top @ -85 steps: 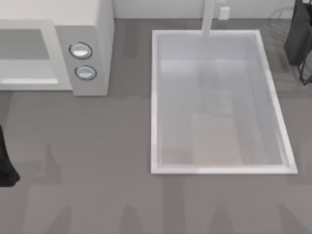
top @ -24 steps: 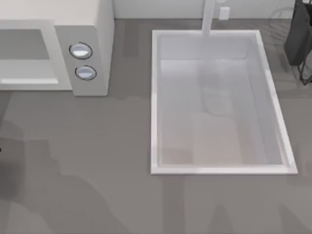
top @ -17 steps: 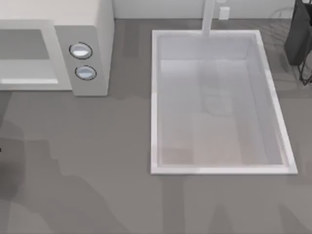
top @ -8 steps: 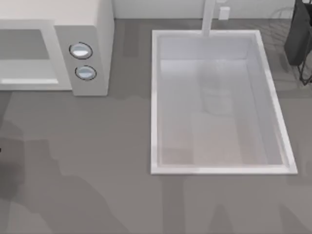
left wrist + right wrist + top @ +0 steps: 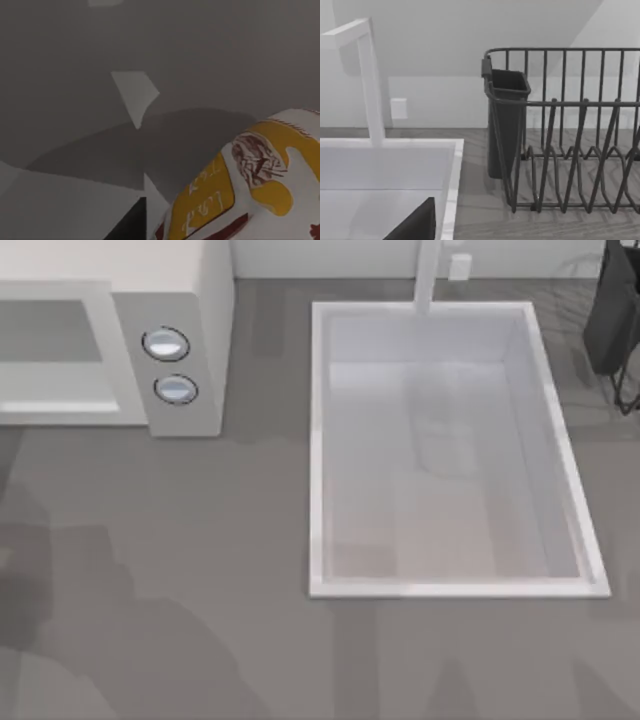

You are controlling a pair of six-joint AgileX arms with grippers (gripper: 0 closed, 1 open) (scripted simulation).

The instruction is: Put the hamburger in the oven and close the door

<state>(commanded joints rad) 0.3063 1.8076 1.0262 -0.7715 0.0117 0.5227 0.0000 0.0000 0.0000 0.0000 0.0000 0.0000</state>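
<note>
The counter [image 5: 230, 570] is plain mid grey, crossed by darker grey shadows. The oven [image 5: 205, 300] is white, its panel grey with two round silver-blue knobs [image 5: 166, 344]. The sink basin [image 5: 318, 440] is white with a pale grey inside. The dish rack [image 5: 570, 130] is dark grey wire, with a dark grey cup. In the left wrist view a white wrapper [image 5: 260, 190] carries yellow-orange patches, dark red markings and pale lettering.

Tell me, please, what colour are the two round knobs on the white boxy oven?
Silver-blue with dark rims, on the oven's grey panel; the knobs show best in the top view.
</note>
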